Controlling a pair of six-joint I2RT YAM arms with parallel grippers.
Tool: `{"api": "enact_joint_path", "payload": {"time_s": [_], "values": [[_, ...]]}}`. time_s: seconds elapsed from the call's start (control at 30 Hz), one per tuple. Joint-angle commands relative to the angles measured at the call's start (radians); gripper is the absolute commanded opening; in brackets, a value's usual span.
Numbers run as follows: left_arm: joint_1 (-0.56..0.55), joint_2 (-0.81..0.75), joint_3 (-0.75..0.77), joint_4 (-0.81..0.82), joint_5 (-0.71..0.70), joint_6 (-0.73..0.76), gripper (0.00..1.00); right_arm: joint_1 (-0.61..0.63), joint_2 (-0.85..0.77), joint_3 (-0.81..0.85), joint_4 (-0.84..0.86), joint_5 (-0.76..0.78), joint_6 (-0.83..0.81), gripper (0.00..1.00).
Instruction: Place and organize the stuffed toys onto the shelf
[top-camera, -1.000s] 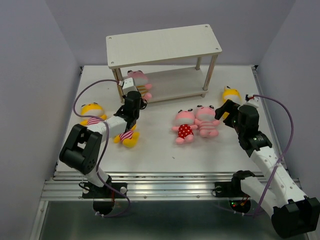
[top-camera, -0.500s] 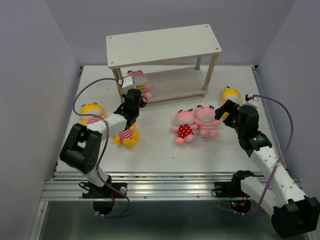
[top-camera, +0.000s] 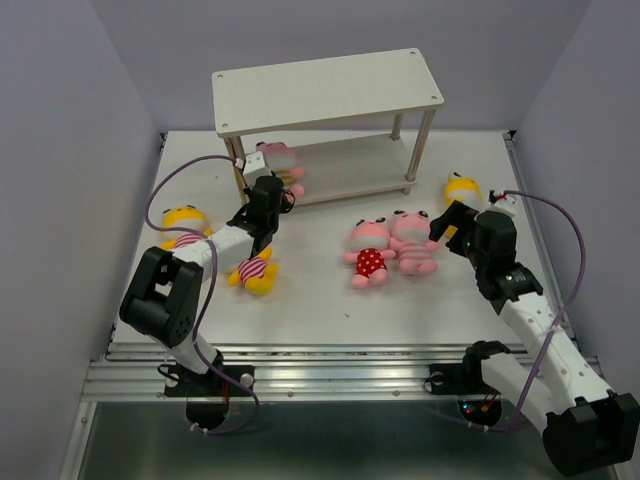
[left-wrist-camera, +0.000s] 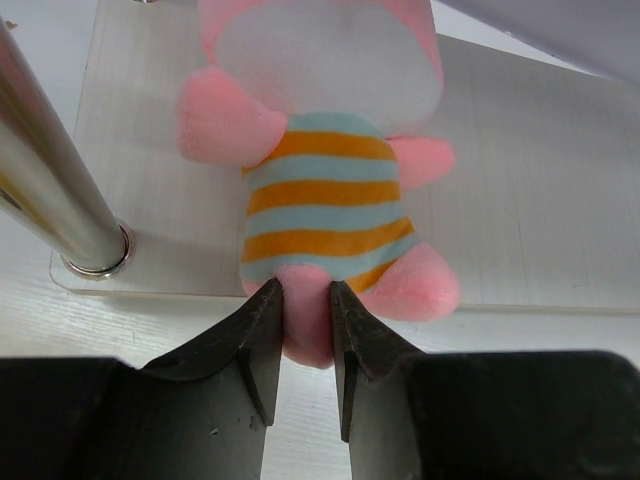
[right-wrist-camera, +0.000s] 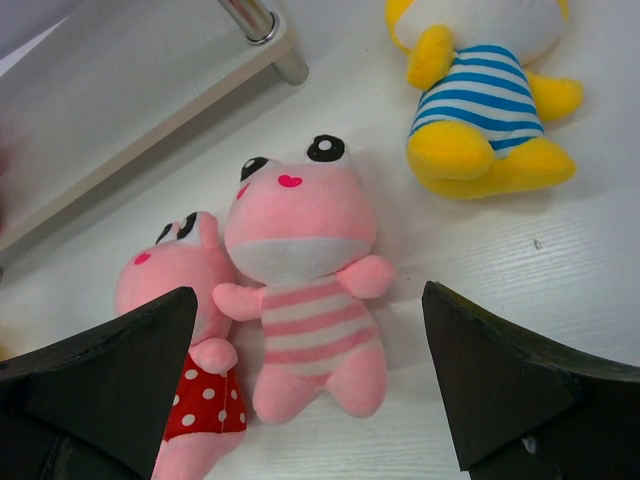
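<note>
A pink stuffed toy with yellow stripes (left-wrist-camera: 320, 190) lies on the lower board of the pale two-tier shelf (top-camera: 325, 90), near its left front leg (left-wrist-camera: 50, 190). My left gripper (left-wrist-camera: 307, 292) is at the board's edge, and both fingers press one of that toy's legs. On the table lie a pink-striped pink toy (right-wrist-camera: 305, 290) and a red dotted pink toy (right-wrist-camera: 190, 390), side by side. My right gripper (right-wrist-camera: 308, 300) hangs wide open above the pink-striped one, holding nothing. A blue-striped yellow toy (right-wrist-camera: 485, 90) lies just beyond it.
Two yellow toys with pink stripes lie on the table's left side, one (top-camera: 183, 225) far left and one (top-camera: 255, 272) under my left forearm. The shelf's right front leg (right-wrist-camera: 262, 28) stands close to the pink pair. Grey walls enclose the table.
</note>
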Motion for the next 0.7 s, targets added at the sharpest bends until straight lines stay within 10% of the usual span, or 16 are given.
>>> {"api": "enact_joint_path", "payload": {"time_s": [0.0, 0.67], "values": [[0.006, -0.026, 0.042, -0.010, -0.020, -0.008, 0.35, 0.002, 0.002, -0.004, 0.044, 0.003, -0.022, 1.00], [0.006, -0.121, 0.012, -0.022, 0.026, -0.031, 0.56, 0.002, 0.002, -0.005, 0.047, -0.017, -0.025, 1.00]]}}
